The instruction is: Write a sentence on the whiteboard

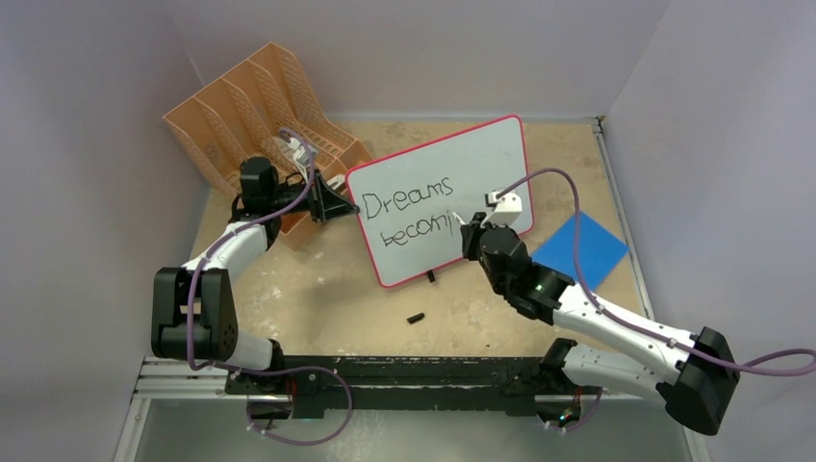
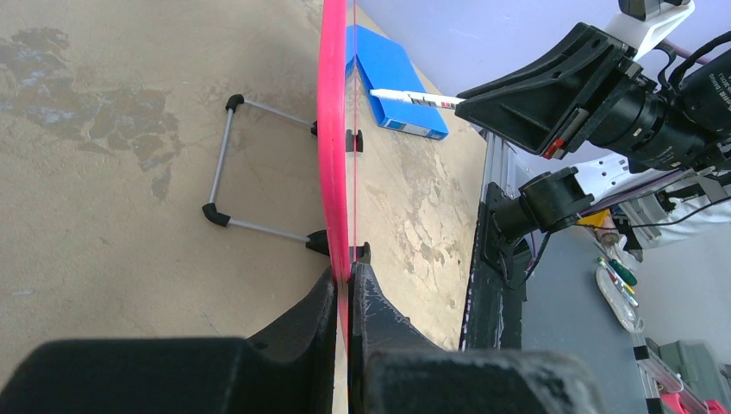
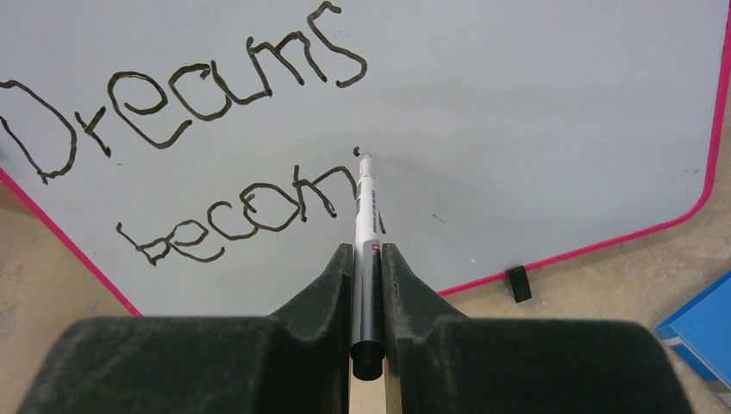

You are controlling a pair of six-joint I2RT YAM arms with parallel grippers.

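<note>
Your left claw [image 2: 343, 297] was clamped on the pink edge of the whiteboard [image 1: 486, 159]. Your right claw [image 3: 367, 259] gripped the marker [image 3: 365, 203], its tip at the sentence [image 3: 259, 211], just past "becomi".

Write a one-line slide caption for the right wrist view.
Right hand pinches a marker, tip at the whiteboard, with the sentence unfinished: "Dreams becomi".

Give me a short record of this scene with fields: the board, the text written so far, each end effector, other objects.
whiteboard: standing, pink frame
writing: "Dreams becomi", unfinished
left end effector: shut on whiteboard edge
right end effector: shut on marker, tip at board
other: blue pad, orange file rack
</note>
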